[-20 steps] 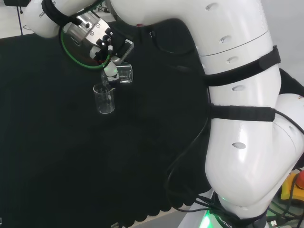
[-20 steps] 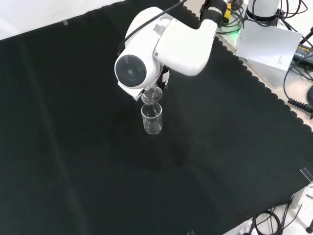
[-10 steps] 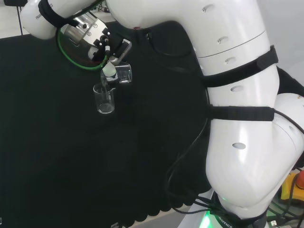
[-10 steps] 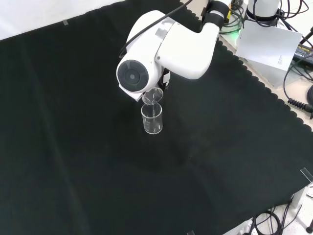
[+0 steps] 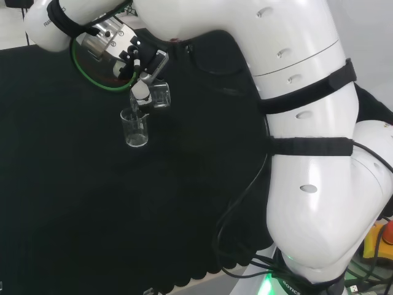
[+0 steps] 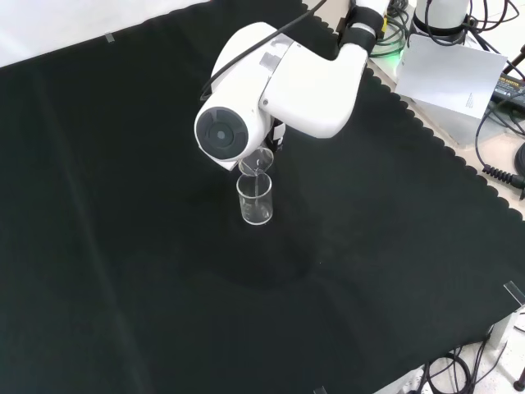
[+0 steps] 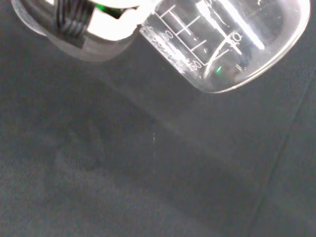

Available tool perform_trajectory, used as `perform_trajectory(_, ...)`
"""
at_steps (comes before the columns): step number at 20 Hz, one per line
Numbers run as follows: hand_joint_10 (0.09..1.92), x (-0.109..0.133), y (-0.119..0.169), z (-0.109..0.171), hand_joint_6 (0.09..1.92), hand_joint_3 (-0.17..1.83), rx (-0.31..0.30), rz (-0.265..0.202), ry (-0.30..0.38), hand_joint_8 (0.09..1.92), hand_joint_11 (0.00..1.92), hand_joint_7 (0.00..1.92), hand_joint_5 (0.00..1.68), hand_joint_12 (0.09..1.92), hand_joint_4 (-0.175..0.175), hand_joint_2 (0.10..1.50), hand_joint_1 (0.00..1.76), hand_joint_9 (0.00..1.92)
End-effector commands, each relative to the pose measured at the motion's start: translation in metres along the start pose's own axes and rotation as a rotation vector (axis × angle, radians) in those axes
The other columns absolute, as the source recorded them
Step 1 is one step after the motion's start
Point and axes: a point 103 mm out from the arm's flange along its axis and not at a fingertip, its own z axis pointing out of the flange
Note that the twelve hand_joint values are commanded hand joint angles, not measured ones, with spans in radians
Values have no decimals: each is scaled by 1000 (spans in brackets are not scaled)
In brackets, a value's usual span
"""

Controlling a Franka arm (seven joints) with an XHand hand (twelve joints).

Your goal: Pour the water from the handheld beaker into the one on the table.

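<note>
Clear beaker (image 5: 161,94) tipped over a second, upright beaker (image 5: 134,128) on black cloth (image 5: 73,203).

Hand (image 5: 142,87) clasped round the tilted beaker, its lip just above the standing one's rim. From the front: scalloped cloth edge (image 6: 459,168), cables and a white board beyond, arm link (image 6: 271,78) covering the hand. Up close at the wrist: printed graduation marks on the held glass, figures too blurred to read reliably.

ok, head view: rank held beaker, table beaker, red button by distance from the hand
1. held beaker, in the hand, tilted.
2. table beaker, on the cloth just below it.
3. red button, far off at the right edge.
</note>
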Motion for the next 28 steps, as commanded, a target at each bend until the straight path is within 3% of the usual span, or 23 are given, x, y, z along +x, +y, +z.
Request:
perform_trajectory(1,996,0,1,0,847,-175,14,0,-14,758,1111,1261,1050,823,-108,1113,1283,1361)
perform_trajectory(23,995,5,-1,-4,850,-175,37,18,-31,758,1110,1261,1048,826,-109,1114,1283,1361)
perform_trajectory(28,995,13,-5,-16,851,-175,53,27,-61,759,1111,1261,1048,827,-110,1114,1283,1361)
